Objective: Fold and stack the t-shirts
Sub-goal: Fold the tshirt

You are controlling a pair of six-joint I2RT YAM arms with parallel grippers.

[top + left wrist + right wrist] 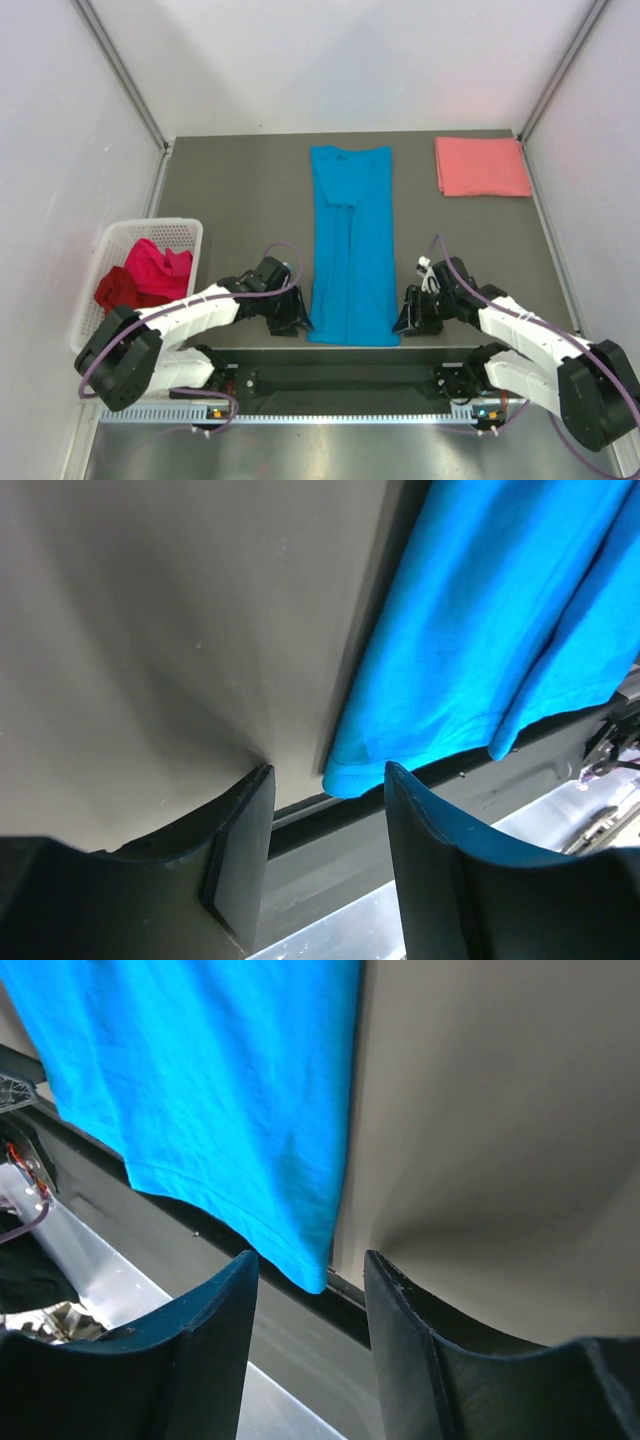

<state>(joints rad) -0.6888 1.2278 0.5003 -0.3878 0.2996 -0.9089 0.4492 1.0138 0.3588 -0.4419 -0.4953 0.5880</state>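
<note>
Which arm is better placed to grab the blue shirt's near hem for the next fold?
Neither alone: the left gripper sits at the near-left corner of the blue shirt, the right gripper at its near-right corner, both open. Use both.

No legible txt, labels or nos. anywhere in view.
</note>
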